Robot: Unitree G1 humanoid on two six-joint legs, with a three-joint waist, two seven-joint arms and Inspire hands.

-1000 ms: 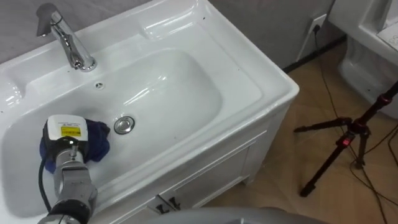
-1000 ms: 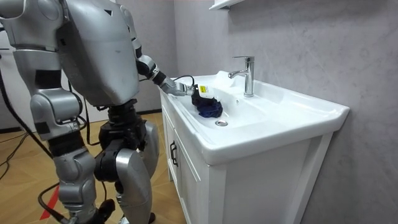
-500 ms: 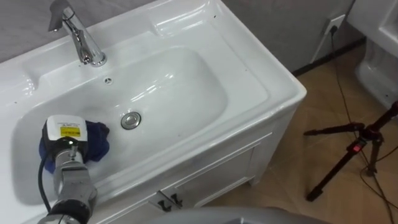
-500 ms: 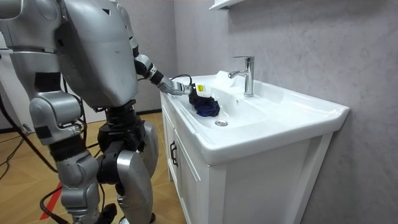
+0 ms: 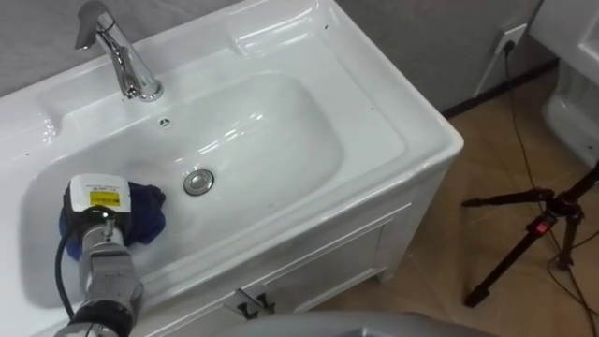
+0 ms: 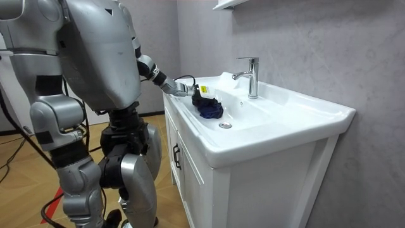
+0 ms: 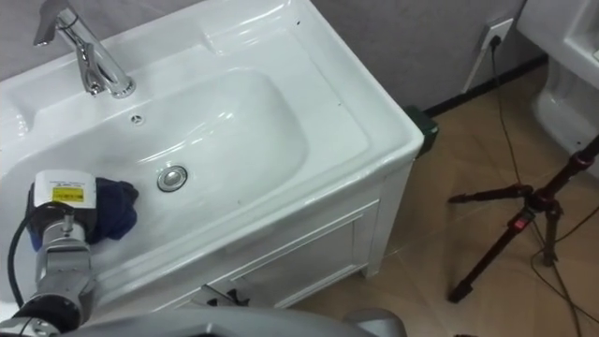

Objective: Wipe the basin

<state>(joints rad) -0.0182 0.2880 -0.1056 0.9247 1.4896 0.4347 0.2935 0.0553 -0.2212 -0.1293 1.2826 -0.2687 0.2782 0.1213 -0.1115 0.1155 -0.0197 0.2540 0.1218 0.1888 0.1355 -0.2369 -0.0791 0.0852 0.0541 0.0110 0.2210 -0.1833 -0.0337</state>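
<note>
Left eye view: left robot hand point(image 5: 97, 198) is down in the basin point(image 5: 309, 112), resting on a blue cloth point(image 5: 146, 212) at the basin's left end, just left of the drain point(image 5: 197, 181). Fingers are hidden under the wrist, so I cannot tell the grip. Tap point(image 5: 118, 54) stands behind.

Room view: the robot stands at the cabinet point(image 6: 196, 183), arm reaching over the rim onto the cloth.

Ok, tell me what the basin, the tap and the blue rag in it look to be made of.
Basin: glossy white, ceramic by its look; hard bright highlights run across the bowl.
Tap: polished metal, likely chrome-plated; it mirrors its surroundings.
Blue rag: soft dark blue cloth, matte, bunched in folds; the weave is too small to tell.
</note>
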